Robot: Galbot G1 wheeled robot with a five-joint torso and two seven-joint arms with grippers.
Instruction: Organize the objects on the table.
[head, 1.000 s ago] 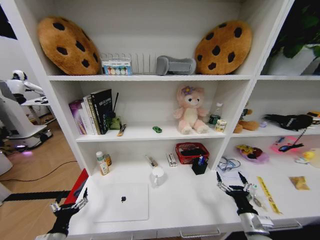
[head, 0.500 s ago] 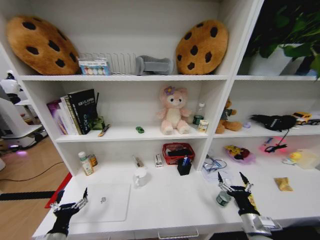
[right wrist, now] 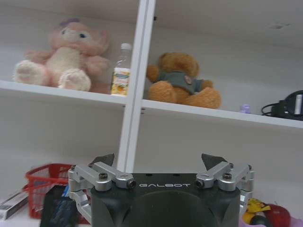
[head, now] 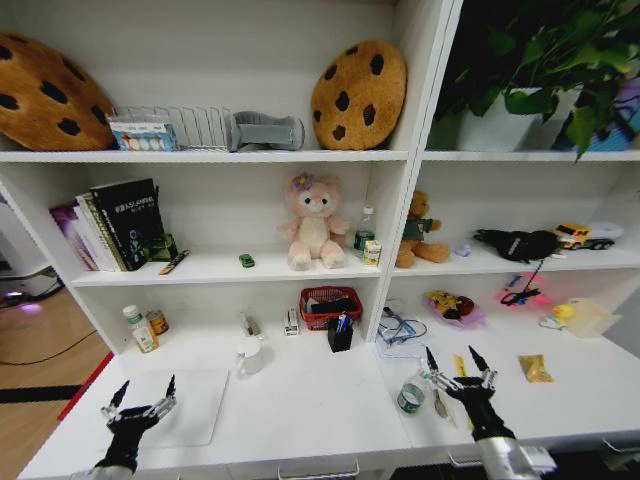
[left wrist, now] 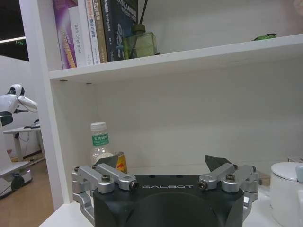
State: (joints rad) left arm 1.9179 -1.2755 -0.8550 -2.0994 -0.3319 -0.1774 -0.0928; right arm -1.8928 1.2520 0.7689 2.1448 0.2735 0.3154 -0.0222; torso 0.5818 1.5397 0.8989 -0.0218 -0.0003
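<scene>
Hovering low over the table (head: pixel 300 420), the left gripper (head: pixel 140 398) is held with fingers apart, the laptop (head: pixel 185 405) just beside it. The right gripper (head: pixel 457 365) is likewise spread, a small bottle (head: pixel 411 394) lying just to its left on the tabletop.

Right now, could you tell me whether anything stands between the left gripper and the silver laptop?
Nothing visible does. The left gripper, open, hovers at the near edge of the laptop lying flat on the table; the white mug stands off beyond it.
</scene>
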